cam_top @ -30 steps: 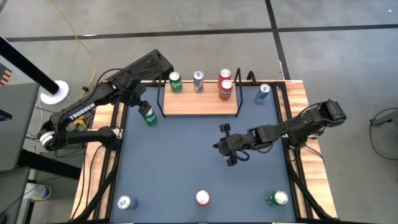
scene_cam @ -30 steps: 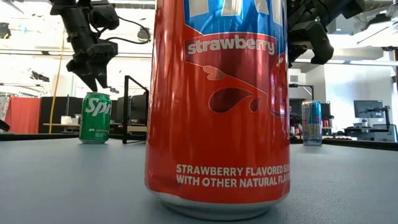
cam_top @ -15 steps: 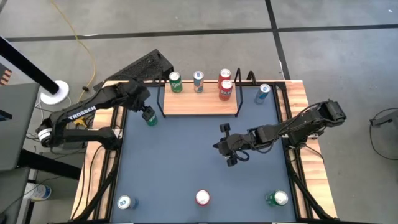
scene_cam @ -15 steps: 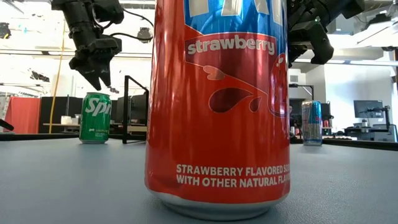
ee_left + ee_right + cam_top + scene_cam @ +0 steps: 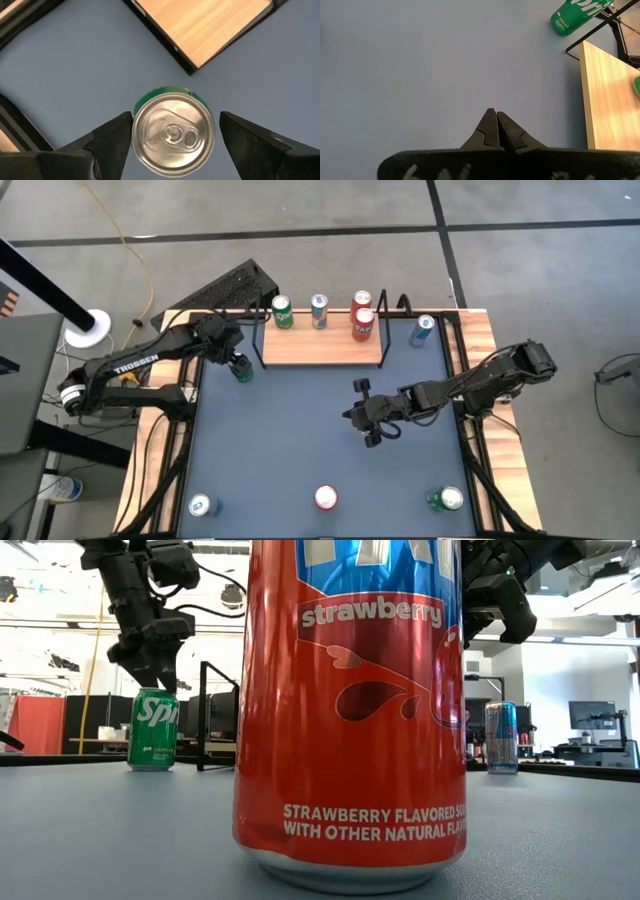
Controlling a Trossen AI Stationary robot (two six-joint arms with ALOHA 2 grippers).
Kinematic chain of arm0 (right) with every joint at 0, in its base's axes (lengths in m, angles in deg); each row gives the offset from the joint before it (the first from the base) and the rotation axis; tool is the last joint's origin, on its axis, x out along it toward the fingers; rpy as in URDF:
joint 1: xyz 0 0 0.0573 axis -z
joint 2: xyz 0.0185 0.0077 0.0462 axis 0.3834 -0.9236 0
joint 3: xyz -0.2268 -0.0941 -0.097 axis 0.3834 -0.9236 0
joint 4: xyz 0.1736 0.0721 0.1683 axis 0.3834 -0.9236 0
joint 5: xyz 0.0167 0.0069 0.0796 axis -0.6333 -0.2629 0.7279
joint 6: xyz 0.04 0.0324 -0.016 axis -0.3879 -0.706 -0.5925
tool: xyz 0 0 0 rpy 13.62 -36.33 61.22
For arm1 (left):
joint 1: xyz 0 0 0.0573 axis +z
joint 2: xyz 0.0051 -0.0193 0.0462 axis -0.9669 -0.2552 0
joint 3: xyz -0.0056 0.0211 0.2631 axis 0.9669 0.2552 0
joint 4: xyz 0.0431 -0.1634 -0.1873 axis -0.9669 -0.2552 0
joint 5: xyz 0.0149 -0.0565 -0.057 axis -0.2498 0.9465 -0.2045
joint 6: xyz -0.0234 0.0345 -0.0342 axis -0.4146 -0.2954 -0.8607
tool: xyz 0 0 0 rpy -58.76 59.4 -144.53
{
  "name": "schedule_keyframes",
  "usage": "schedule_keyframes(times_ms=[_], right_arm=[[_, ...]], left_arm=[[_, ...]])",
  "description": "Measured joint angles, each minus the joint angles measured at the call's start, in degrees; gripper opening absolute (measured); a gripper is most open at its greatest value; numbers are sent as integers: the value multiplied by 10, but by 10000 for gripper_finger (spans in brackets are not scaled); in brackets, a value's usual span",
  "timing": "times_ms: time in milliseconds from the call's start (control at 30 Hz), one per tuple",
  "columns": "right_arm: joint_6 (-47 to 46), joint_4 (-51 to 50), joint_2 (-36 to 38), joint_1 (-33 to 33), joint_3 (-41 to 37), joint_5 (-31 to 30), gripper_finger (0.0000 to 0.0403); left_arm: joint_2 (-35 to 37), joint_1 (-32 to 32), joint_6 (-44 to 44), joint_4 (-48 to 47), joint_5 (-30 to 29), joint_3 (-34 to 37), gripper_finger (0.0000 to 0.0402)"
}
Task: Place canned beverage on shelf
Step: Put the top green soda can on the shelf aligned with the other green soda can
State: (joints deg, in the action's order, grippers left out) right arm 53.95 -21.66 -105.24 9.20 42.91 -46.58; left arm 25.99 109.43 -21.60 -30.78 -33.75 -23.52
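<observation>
A green canned beverage (image 5: 173, 134) stands upright on the dark table (image 5: 300, 440), just off the shelf's left end. My left gripper (image 5: 175, 119) hangs open right above it, one finger on each side of the can's top and clear of it; the low view shows the fingertips (image 5: 152, 678) over the can (image 5: 153, 730). The shelf (image 5: 320, 348), a light-wood board with black wire ends, carries several cans at the table's far edge. My right gripper (image 5: 372, 430) hovers shut over the table's middle.
A blue can (image 5: 423, 330) stands on the table by the shelf's right end. Along the near edge stand a blue can (image 5: 201, 505), a red strawberry can (image 5: 326, 498) that fills the low view, and a green can (image 5: 447, 499). The table's middle is bare.
My left gripper has swung from beside the shelf's left end toward the table's near edge and sunk a little, coming over the green can. Its fingers have stayed open. The can has kept its place.
</observation>
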Motion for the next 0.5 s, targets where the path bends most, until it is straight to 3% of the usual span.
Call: schedule_keyframes(times_ms=[500], right_arm=[[0, 0, 0, 0, 0, 0, 0]], left_arm=[[-28, -11, 6, 2, -6, 5, 287]])
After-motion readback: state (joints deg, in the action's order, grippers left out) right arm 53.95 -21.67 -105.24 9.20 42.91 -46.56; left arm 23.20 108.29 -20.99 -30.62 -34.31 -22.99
